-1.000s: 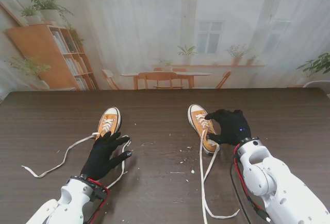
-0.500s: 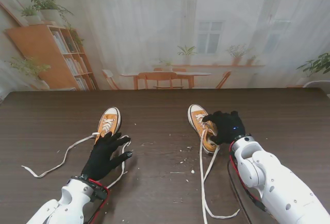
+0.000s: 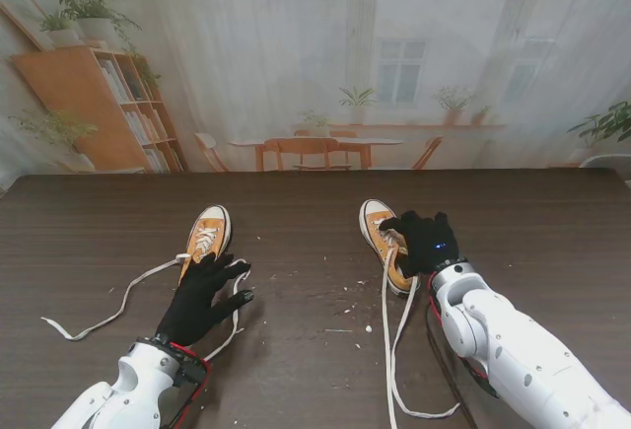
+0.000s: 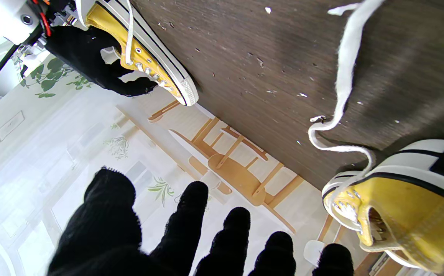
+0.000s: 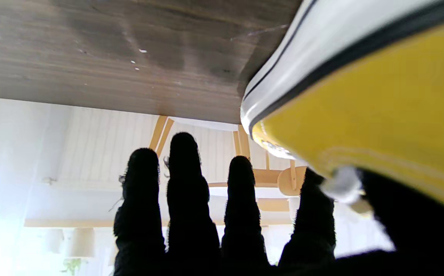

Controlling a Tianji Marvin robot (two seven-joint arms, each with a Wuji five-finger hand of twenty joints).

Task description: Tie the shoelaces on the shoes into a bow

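Dark brown wood-grain table fills my stand view, backed by a printed backdrop of windows, a bookshelf and wooden chairs. I count two orange-yellow canvas sneakers with white rubber toe caps, both toes pointing away from me. Taking the left sneaker as my landmark, the right sneaker stands well apart to its right, at about the same depth.

I count four loose white flat lace ends, none tied. One lace runs from the landmark shoe out to the left and toward me; a second trails down its right side. Two more laces hang from the right sneaker straight toward me, ending near the table's near edge. Small white crumbs are scattered between the shoes.

I count two black-gloved hands on white arms. My left hand covers the heel end of the landmark shoe, fingers spread, holding nothing I can see. My right hand rests against the right sneaker's right side, still partly open and closing around it, fingers reaching over the eyelets but not pinching a lace.
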